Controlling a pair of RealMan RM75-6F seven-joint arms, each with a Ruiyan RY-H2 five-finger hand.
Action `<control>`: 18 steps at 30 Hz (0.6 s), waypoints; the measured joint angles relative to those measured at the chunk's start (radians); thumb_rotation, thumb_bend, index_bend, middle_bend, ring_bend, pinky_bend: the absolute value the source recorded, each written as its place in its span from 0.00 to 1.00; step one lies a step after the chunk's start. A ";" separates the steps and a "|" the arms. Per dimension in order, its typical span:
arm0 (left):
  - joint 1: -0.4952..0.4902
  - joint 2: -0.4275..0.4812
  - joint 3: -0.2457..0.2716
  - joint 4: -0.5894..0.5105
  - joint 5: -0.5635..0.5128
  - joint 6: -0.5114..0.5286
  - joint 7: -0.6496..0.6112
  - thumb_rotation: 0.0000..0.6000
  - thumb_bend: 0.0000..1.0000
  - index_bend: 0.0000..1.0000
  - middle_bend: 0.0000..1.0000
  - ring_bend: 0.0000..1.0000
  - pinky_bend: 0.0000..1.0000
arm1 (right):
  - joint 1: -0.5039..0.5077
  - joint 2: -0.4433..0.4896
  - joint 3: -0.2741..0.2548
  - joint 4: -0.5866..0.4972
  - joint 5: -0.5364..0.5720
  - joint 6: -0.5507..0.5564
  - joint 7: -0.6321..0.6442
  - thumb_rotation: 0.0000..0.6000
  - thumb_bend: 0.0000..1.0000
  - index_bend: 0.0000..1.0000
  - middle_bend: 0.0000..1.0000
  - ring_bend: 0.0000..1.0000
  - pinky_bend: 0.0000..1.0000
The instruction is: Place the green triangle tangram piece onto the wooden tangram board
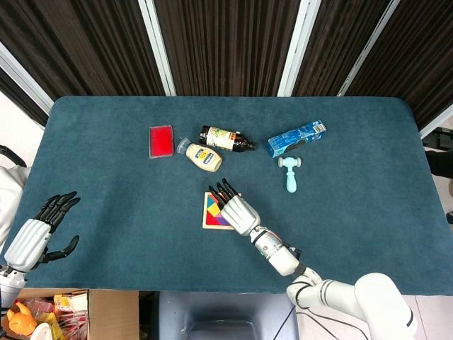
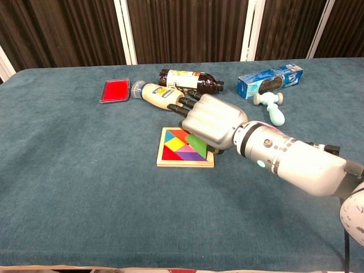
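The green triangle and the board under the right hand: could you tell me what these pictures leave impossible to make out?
- Green triangle: the right hand covers its far part in the chest view, and in the head view hides it entirely, so grip and seating cannot be judged.
- Wooden tangram board: its right side is under the hand in both views.
- Left hand: seen only in the head view, its arm cut off by the frame edge.
- Bottle labels: too small to read.
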 measured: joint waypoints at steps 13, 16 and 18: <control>0.001 0.000 0.000 0.000 -0.001 0.003 0.002 1.00 0.46 0.00 0.00 0.00 0.00 | -0.003 0.006 -0.003 -0.022 0.005 -0.001 -0.011 1.00 0.44 0.54 0.00 0.00 0.00; 0.001 0.000 0.001 -0.001 -0.001 0.003 0.003 1.00 0.46 0.00 0.00 0.00 0.00 | -0.004 0.008 -0.002 -0.026 0.009 -0.002 -0.015 1.00 0.44 0.52 0.00 0.00 0.00; 0.000 -0.002 0.000 0.001 -0.002 0.001 0.003 1.00 0.46 0.00 0.00 0.00 0.00 | -0.004 0.008 -0.001 -0.026 0.012 -0.003 -0.017 1.00 0.44 0.50 0.00 0.00 0.00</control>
